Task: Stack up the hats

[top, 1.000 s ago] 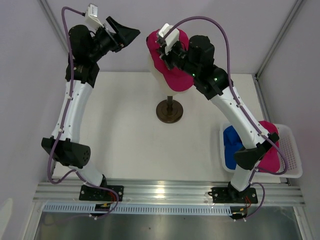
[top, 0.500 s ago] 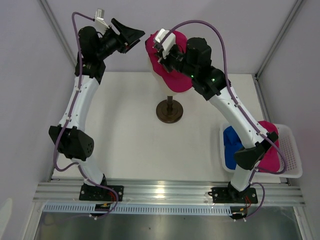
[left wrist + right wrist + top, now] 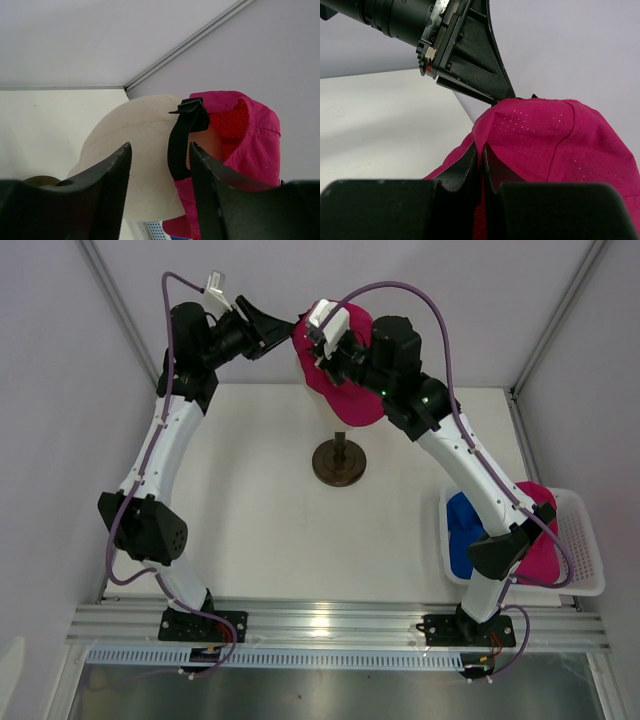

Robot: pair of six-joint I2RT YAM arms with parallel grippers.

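Over the tabletop [image 3: 250, 500], my left end effector [image 3: 160, 148] has swung in, open astride the strap [image 3: 179, 145] of the pink cap [image 3: 252, 135]; my right end effector [image 3: 481, 152] pinches that cap shut.

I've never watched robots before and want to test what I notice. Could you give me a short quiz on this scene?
1. True or false: the right tool pinches the pink cap that sits on the head.
2. What shows between the left tool's open jaws? A) strap B) brim C) cable
3. What lies in the basket?
Key: 1 true; 2 A, the strap; 3 a blue cap and another pink cap.
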